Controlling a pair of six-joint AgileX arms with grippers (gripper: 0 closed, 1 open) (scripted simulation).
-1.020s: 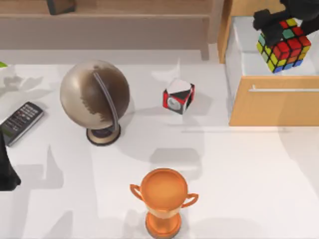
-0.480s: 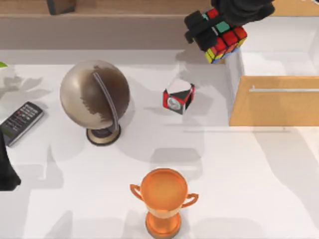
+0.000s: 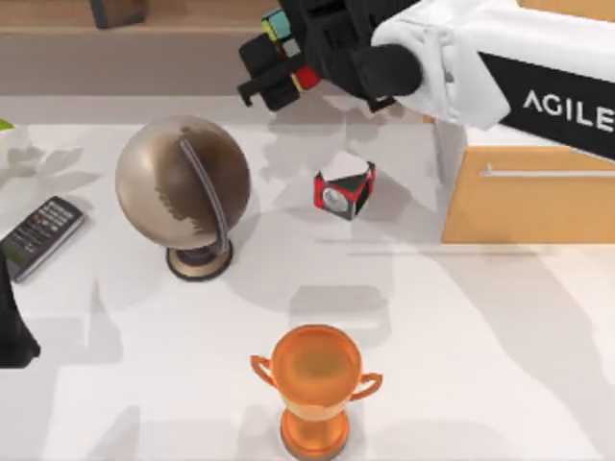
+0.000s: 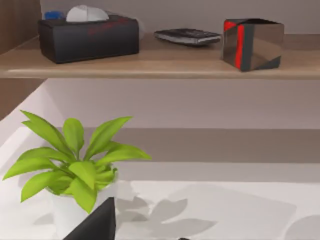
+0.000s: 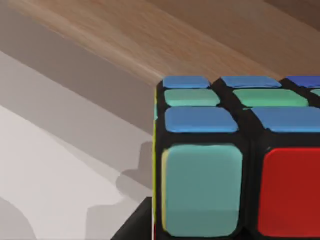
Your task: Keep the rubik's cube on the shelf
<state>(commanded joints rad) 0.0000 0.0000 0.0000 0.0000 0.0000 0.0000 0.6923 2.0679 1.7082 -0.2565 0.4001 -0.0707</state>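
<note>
- White table (image 3: 480, 365) under a long wooden shelf (image 3: 192, 14) along the far edge; globe (image 3: 183, 182), orange trophy (image 3: 315, 384), remote (image 3: 40, 235) and red-black-white cube (image 3: 344, 185) standing on it, light wood drawer (image 3: 528, 202) at right.
- Right gripper (image 3: 274, 58) pinched the rubik's cube (image 3: 283, 43) just at the shelf's front edge, above the table.
- Left wrist view alone showed a potted plant (image 4: 75, 165), plus a tissue box (image 4: 89, 37) on the shelf (image 4: 150, 62).
- Left gripper (image 3: 14, 336) parked at left edge; cannot tell its jaws.
- Read "AGILE" on the right arm (image 3: 567, 110).
</note>
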